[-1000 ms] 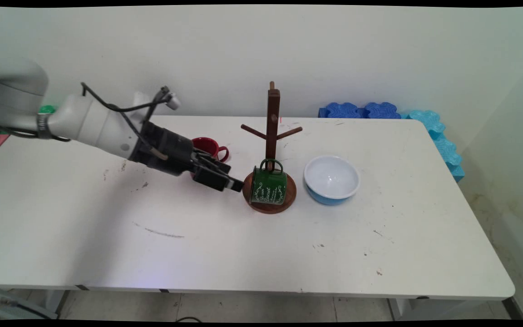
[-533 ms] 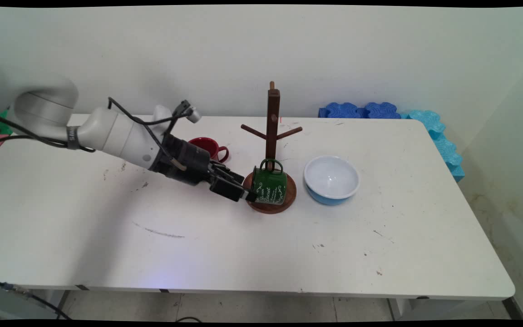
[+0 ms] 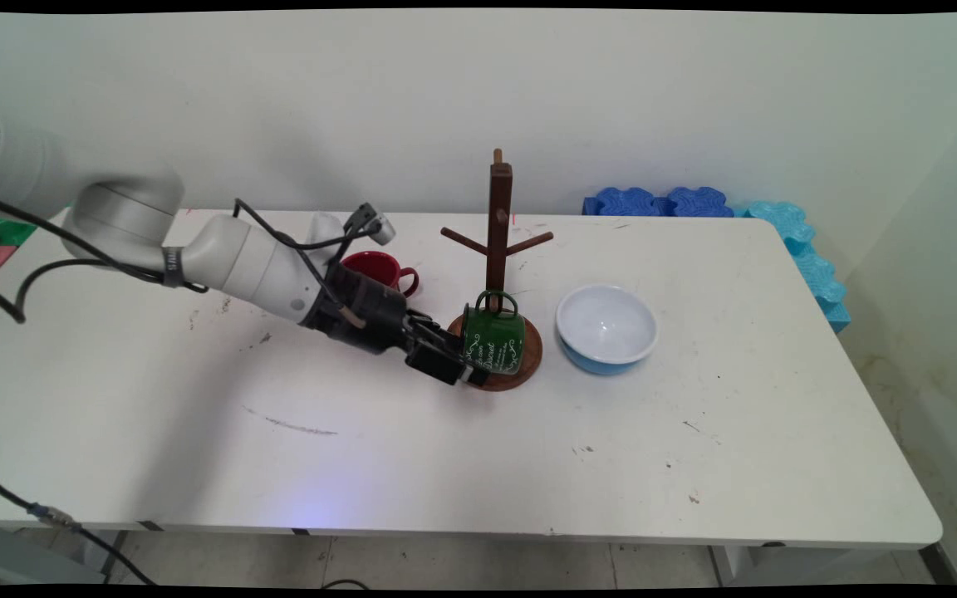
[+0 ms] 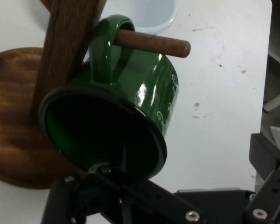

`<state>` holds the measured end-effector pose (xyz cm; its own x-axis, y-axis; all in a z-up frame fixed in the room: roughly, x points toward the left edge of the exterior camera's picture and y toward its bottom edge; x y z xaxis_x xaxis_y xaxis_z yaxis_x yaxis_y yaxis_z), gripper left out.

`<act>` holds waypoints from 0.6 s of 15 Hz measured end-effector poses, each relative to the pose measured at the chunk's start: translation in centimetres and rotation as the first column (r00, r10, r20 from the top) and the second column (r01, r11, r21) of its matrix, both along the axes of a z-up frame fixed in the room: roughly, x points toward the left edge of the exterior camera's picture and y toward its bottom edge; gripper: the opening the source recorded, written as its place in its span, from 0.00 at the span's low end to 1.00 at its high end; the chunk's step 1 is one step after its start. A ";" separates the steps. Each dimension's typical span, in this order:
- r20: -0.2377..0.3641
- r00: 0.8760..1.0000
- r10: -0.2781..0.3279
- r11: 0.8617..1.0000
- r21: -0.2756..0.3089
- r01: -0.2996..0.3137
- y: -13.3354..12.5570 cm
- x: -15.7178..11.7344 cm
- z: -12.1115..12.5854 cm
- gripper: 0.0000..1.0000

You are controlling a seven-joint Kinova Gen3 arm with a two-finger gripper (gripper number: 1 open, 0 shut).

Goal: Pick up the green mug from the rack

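On the white surface [image 3: 362,448], mid-frame, the pincer [image 3: 466,371] – apparently spread apart – is straddling the green mug's [image 3: 493,340] rim; pulling sideways risks toppling the wooden rack [image 3: 497,249].

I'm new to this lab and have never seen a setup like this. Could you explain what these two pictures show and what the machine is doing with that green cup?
The machine is a white robot arm ending in a black two-finger gripper. One picture is taken by a fixed camera looking down across the white table; the other by a camera on the hand itself, looking along the fingers.

On the table stands a wooden mug tree. A green mug hangs by its handle from a low peg, with its mouth facing the hand camera. The gripper is at the mug's rim; the pictures do not show clearly whether the fingers are closed on it.

Also there: a red cup behind the arm, a white and blue bowl to the right, and blue foam pieces along the far right edge.
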<state>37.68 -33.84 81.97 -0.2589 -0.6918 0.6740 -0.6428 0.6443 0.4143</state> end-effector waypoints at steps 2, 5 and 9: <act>0.000 1.000 -0.004 1.000 0.001 0.004 -0.3 -0.3 -0.4 1.00; -0.002 1.000 -0.007 1.000 0.000 0.007 -0.8 -0.8 -1.0 1.00; -0.009 1.000 -0.006 1.000 0.001 0.006 -1.4 -1.4 -1.5 1.00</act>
<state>36.27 -35.22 80.45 -0.2571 -0.6909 0.6757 -0.6352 0.6477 0.4206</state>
